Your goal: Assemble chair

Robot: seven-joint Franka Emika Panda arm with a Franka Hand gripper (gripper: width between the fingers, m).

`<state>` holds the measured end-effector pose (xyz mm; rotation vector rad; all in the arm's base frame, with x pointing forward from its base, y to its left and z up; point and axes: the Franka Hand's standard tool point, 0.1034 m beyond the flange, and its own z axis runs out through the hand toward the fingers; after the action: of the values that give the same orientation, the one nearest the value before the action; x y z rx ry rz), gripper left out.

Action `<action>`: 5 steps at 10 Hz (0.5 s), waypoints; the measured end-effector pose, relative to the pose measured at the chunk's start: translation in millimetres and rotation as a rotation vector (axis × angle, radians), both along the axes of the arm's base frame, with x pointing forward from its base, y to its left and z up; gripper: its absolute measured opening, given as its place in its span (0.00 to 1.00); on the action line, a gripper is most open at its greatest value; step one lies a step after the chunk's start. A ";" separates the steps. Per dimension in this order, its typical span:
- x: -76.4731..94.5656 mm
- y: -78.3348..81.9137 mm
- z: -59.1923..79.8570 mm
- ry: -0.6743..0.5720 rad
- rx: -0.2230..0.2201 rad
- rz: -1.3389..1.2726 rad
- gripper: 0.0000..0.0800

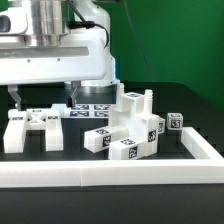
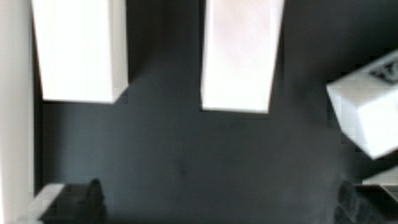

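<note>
Your big white robot arm (image 1: 60, 40) fills the top of the exterior view, hanging over the dark table (image 1: 200, 110). A long white border frame (image 1: 110, 178) runs along the near edge and up the exterior view's right. Inside it, toward that right side, stands the white blocky part-built chair (image 1: 125, 128), with black-and-white tags on it. Toward the exterior view's left lies a flat white plastic panel with a cross shape (image 1: 30, 128), with its long sides running from back to front. Between the two, a bit further back, is the thin white marker board (image 1: 95, 110). A small white cube with a tag (image 1: 176, 122) sits alone, near the chair on its right. Your claw (image 1: 45, 93) is wide open and holds nothing. It hangs above and in front of the flat panel, well apart from the chair, so I think the panel is the piece you can reach first. The wrist view shows a long white bar (image 2: 80, 50) and a second white bar (image 2: 240, 55) side by side below the claw. I cannot tell which piece they belong to.
</note>
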<state>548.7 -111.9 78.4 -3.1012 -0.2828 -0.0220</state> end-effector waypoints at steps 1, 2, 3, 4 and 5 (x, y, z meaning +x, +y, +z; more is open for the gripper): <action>1.7 0.7 0.6 -0.002 0.000 -0.006 0.81; 1.5 0.7 0.3 -0.002 -0.001 -0.005 0.81; 1.3 0.6 -0.1 -0.001 -0.001 -0.005 0.81; 0.0 0.4 -1.0 0.001 0.000 -0.005 0.81; -10.5 -0.4 -6.1 0.005 0.007 -0.012 0.81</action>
<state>538.2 -112.4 72.4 -3.0960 -0.2630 -0.0162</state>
